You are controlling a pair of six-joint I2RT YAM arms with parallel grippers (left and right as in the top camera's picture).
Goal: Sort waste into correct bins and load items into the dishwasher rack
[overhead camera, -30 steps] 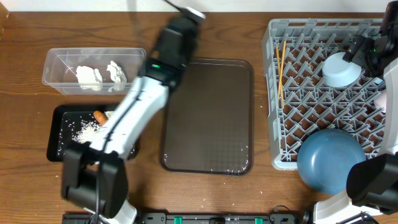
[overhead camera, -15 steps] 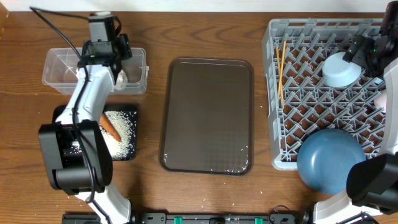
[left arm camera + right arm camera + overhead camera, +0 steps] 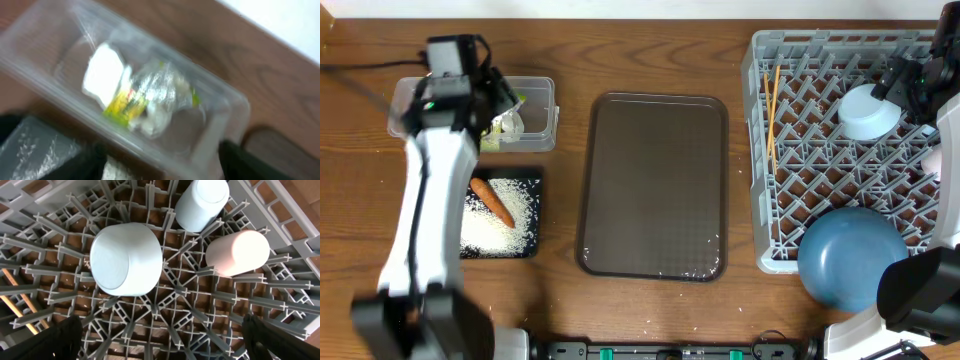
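Note:
My left gripper [image 3: 492, 98] hangs open over the clear tub [image 3: 535, 92], nothing between its blurred fingers [image 3: 75, 160]. In the tub [image 3: 220, 115] lie the crumpled white tissue [image 3: 104, 75] and the yellow-green wrapper [image 3: 131, 102]. The black tray [image 3: 532, 180] holds the carrot [image 3: 492, 202] and the rice [image 3: 510, 228]. My right gripper [image 3: 165, 340] stands open above the grey rack [image 3: 45, 245], over an upturned light-blue bowl [image 3: 126, 259] and two cups [image 3: 237, 252]. The rack [image 3: 760, 180] also carries the chopsticks [image 3: 775, 110] and the blue plate [image 3: 850, 258].
A brown serving tray [image 3: 653, 185] lies between the bins and the rack, with a few specks along its near edge. The left arm [image 3: 425, 210] reaches up from the table's front edge, crossing the black tray's left side.
The left arm has swung from above the brown tray to the clear tub and its gripper has opened. The wrapper now lies in the tub. The right arm has not moved.

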